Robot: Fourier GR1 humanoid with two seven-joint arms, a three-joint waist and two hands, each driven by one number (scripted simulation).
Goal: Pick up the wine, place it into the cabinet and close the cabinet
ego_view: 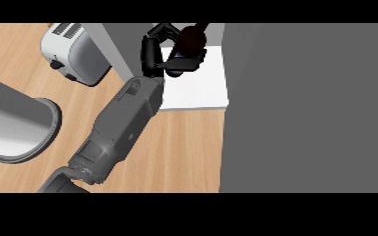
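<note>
Open cabinet (193, 92), white floor: wine bottle (190, 42) inside at far end, tilted. Left hand (159, 50) fingers curled round wine bottle, forearm stretched in from near left. Toaster (70, 52) far left on counter (177, 145).

A single head view looks steeply down onto the counter (184, 145) from above, close in. Its frame takes in a toaster (72, 52) at the upper left, a pot (22, 130) cut by the left edge, and the cabinet (295, 105) filling the right side. One forearm (122, 125) enters from the lower edge.
</note>
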